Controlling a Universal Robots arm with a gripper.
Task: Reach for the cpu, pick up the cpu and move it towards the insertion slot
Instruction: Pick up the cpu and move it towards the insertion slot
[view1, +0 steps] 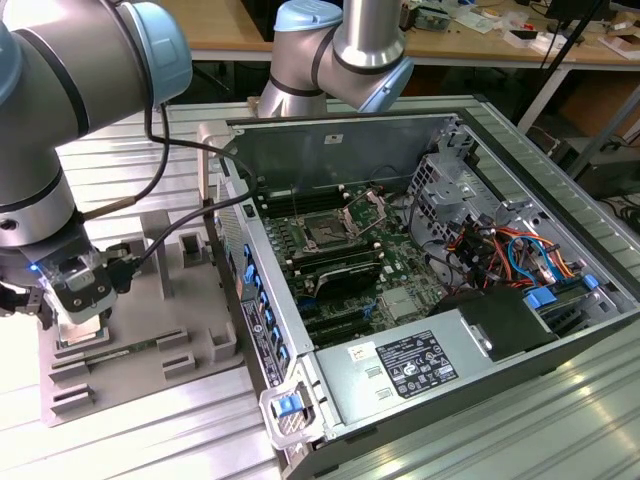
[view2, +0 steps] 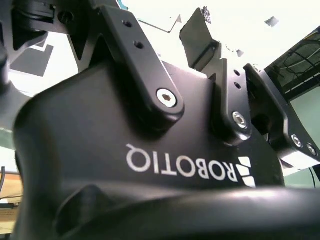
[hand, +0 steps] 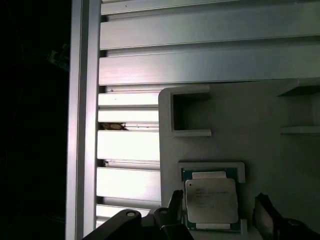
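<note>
In the exterior view, the arm (view1: 40, 120) is reaching down at the exterior view's left; its end effector (view1: 80, 305) is hanging low over the grey holder (view1: 190, 300), which is lying on the metal table (view1: 150, 440); the open computer box (view1: 340, 140) is sitting at the exterior view's right, well apart from the end effector; inside the box, the insertion slot (view1: 325, 233) is showing its dark middle, and its silver flap (view1: 365, 208) is standing up just beside it.

In the first wrist view, the cpu (hand: 211, 200) is lying flat in a square pocket of the grey holder; the two fingers (hand: 175, 205) are standing apart, one on each side of the cpu; one is sitting just beside its edge and the other is a little way off; they are not gripping it; shiny table slats are running along beside the holder.

In the second wrist view, the black links (view2: 145, 75) of the end effector are showing up close.
</note>
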